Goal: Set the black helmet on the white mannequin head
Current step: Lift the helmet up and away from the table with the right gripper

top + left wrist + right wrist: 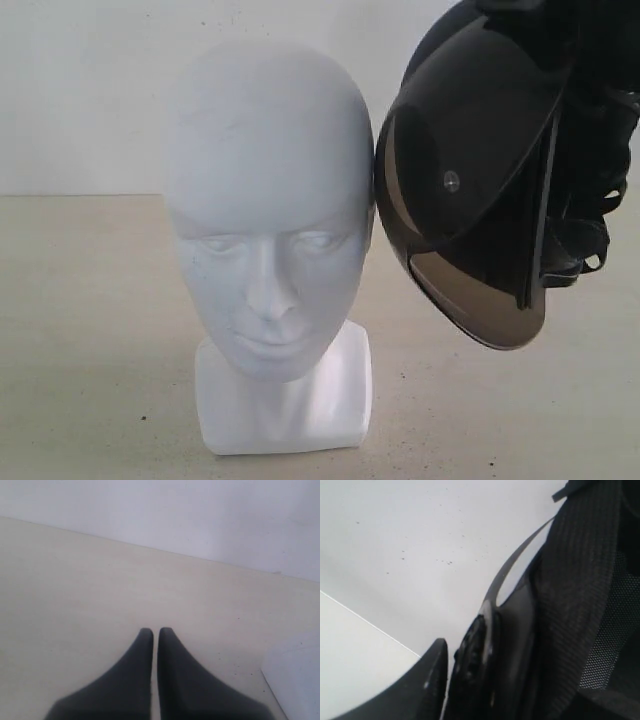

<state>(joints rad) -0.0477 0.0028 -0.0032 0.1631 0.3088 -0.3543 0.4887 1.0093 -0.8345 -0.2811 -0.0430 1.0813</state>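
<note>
Mannequin head [265, 230] stands on table [80, 350]. Helmet [470, 170] hangs tilted just beside it, rim clamped in right gripper [455, 670]. Left gripper [155, 632] nearly closed, empty. Risks: shell knocks head sideways and topples it; rim grip may slip.

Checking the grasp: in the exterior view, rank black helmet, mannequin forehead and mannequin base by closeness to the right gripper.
1. black helmet, held aloft, upper right.
2. white mannequin head, forehead, centre-left.
3. its square base, bottom centre.
</note>
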